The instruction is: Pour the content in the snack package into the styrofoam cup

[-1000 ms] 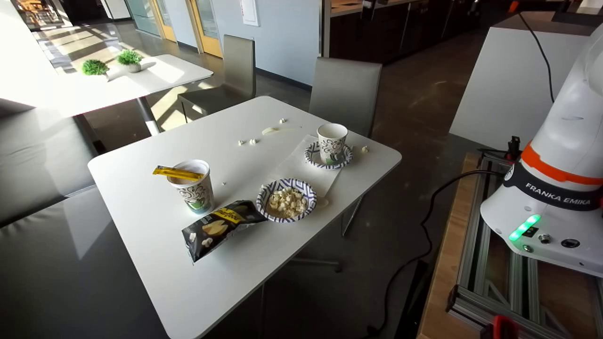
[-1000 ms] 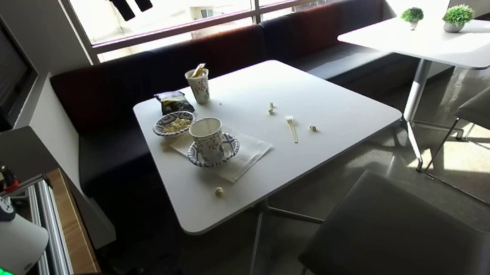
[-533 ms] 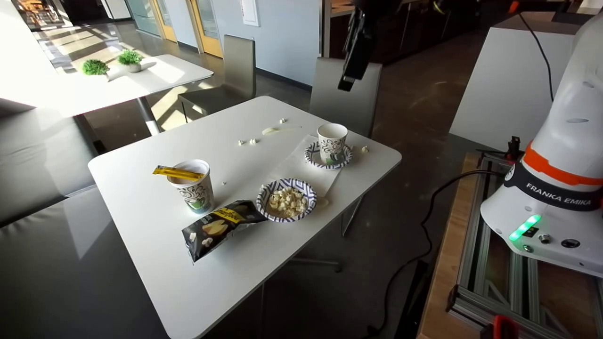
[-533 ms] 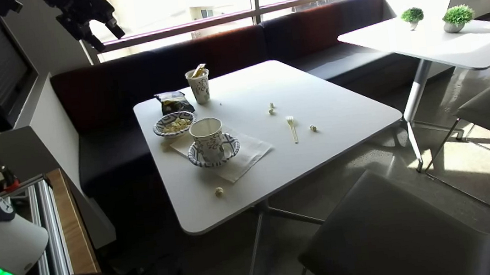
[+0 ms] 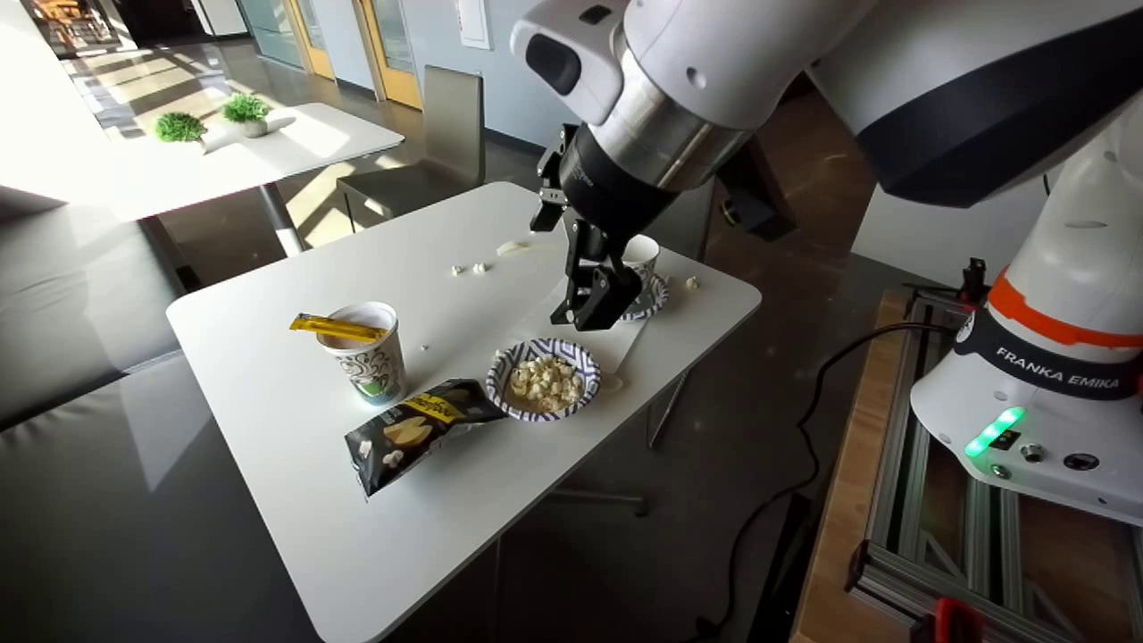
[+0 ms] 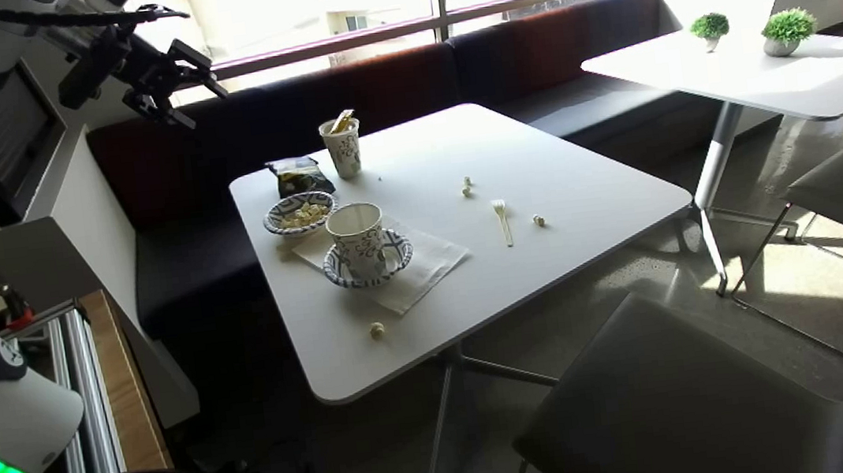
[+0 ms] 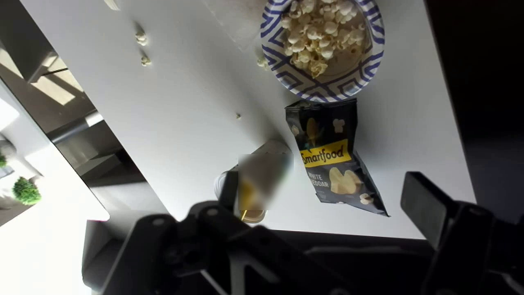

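The snack package [image 5: 424, 429], a dark foil bag with a yellow band, lies on the white table against the popcorn bowl; it also shows in an exterior view [image 6: 300, 176] and the wrist view [image 7: 327, 157]. A patterned cup [image 5: 368, 362] stands beside it with a yellow packet [image 5: 339, 329] across its rim; this cup shows in the wrist view [image 7: 266, 172], partly behind a finger. Another patterned cup [image 6: 358, 237] stands in a paper bowl, partly hidden by my gripper in an exterior view [image 5: 643, 253]. My gripper [image 5: 552, 268] is open and empty above the table; its fingers spread in the wrist view [image 7: 327, 200].
A paper bowl of popcorn [image 5: 543, 382] touches the package's end. A napkin [image 6: 425, 264] lies under the bowl [image 6: 397, 261] that holds a cup. A plastic fork [image 6: 502, 223] and several popcorn pieces [image 6: 467, 187] are scattered on the table [image 6: 564, 165]. Chairs and a bench surround it.
The arm has swung into view, and my gripper has come down and across over the table, toward the popcorn bowl in an exterior view. The package, cups and bowls have not moved.
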Action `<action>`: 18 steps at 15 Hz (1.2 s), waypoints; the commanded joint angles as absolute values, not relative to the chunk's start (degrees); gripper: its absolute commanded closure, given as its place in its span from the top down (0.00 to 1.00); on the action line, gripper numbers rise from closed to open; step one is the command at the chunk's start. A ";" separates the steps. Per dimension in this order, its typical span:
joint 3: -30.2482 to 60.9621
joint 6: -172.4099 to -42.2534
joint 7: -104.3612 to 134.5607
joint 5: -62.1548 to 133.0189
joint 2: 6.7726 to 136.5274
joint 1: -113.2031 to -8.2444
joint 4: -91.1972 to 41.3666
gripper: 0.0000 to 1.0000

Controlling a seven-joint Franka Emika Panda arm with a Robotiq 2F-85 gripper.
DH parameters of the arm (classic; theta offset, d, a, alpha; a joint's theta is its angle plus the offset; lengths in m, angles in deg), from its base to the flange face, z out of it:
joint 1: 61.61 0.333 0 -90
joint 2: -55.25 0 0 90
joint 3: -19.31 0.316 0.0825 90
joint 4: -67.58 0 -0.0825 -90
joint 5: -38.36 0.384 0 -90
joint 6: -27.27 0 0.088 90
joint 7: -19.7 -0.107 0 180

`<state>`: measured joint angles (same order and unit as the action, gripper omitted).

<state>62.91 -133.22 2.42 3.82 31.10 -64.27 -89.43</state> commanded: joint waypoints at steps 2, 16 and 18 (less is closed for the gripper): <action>67.15 -133.42 0.59 -0.40 31.93 -69.50 -88.17 1.00; 79.01 -133.34 -4.45 -6.40 36.88 -76.94 -85.90 1.00; 84.41 -133.93 -7.45 -9.25 37.83 -80.90 -85.36 1.00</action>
